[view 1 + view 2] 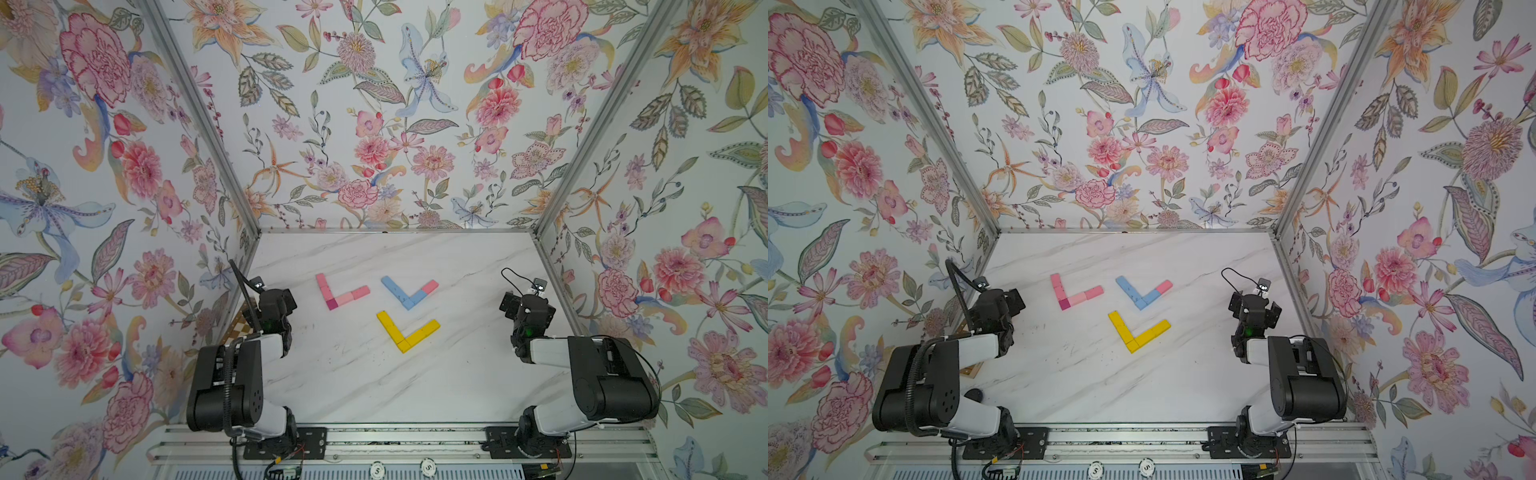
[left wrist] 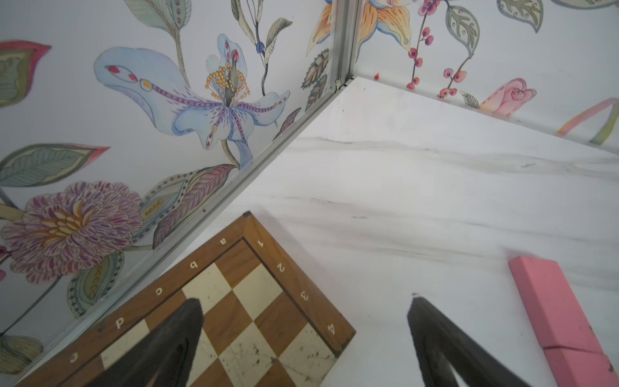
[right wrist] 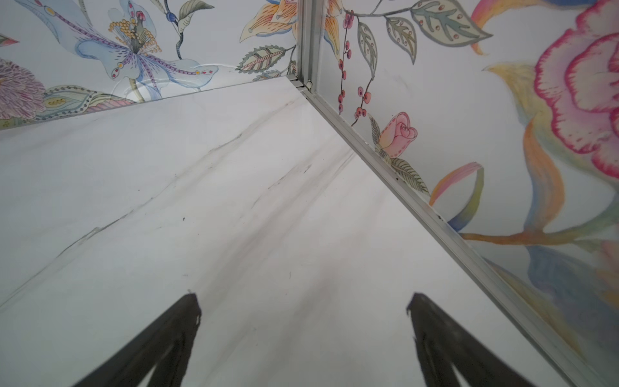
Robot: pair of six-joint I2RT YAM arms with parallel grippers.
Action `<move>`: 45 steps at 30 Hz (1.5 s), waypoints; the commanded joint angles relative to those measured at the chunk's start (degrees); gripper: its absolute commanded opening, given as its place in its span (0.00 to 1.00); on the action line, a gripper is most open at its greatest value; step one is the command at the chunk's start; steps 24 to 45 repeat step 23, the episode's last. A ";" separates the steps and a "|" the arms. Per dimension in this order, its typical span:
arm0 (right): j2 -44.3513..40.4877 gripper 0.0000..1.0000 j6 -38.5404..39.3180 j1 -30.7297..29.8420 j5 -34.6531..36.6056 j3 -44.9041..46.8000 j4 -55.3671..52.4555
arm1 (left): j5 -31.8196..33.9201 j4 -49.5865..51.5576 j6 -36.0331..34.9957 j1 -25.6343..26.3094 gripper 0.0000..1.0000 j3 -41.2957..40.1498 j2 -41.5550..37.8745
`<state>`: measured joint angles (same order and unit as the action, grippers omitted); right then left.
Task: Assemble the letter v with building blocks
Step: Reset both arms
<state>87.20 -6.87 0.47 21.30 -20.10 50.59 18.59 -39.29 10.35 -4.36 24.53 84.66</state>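
Observation:
The building blocks lie flat on the marble table in three V shapes, seen in both top views. A pink V with a magenta corner (image 1: 344, 299) (image 1: 1077, 298) is at the left. A light blue V with a pink tip (image 1: 397, 291) (image 1: 1130, 289) sits right of it, and a yellow V (image 1: 392, 330) (image 1: 1123, 330) is nearer the front. My left gripper (image 1: 277, 305) (image 2: 306, 301) stands open left of the pink V, over a board's corner, with one pink arm (image 2: 552, 301) beside it. My right gripper (image 1: 525, 309) (image 3: 303, 300) stands open over bare marble at the right, holding nothing.
A brown-and-cream checkered board (image 2: 268, 254) (image 1: 237, 328) lies against the left wall under my left arm. Floral walls with aluminium posts close the table on three sides. A metal rail (image 1: 399, 436) carrying both arm bases runs along the front edge.

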 commanded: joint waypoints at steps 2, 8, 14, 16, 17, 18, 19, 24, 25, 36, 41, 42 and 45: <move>3.40 0.99 4.54 -2.20 -0.88 6.49 22.67 | 2.75 -24.57 -10.60 8.46 0.99 -8.69 -0.34; 1.69 0.99 0.38 1.04 -3.16 3.58 13.60 | -1.92 -25.25 -10.93 7.41 0.99 -7.41 5.43; 1.65 0.99 -0.17 0.59 0.37 3.94 14.43 | -3.21 -31.49 -11.12 6.74 0.99 -9.01 6.06; 1.69 0.99 -0.27 0.68 0.07 3.86 14.29 | -3.20 -31.43 -11.07 6.82 0.99 -9.15 6.00; 1.68 0.99 -0.50 1.13 -0.90 3.60 13.74 | -3.21 -31.86 -11.20 6.82 0.99 -9.20 6.09; 1.58 0.99 -0.68 1.37 -1.30 3.44 13.22 | -3.21 -32.06 -11.29 6.82 0.99 -9.24 6.14; 1.66 0.99 -0.51 1.38 -2.01 3.39 13.36 | -3.20 -31.74 -11.14 6.82 0.99 -9.16 6.00; 1.67 0.99 -0.07 1.13 -1.91 3.94 14.36 | -3.19 -32.05 -11.23 6.82 0.99 -9.24 6.10; 1.67 0.99 -0.07 1.13 -1.91 3.94 14.36 | -3.19 -32.05 -11.23 6.82 0.99 -9.24 6.10; 1.67 0.99 -0.07 1.13 -1.91 3.94 14.36 | -3.19 -32.05 -11.23 6.82 0.99 -9.24 6.10; 1.67 0.99 -0.07 1.13 -1.91 3.94 14.36 | -3.19 -32.05 -11.23 6.82 0.99 -9.24 6.10; 1.67 0.99 -0.07 1.13 -1.91 3.94 14.36 | -3.19 -32.05 -11.23 6.82 0.99 -9.24 6.10; 1.67 0.99 -0.07 1.13 -1.91 3.94 14.36 | -3.19 -32.05 -11.23 6.82 0.99 -9.24 6.10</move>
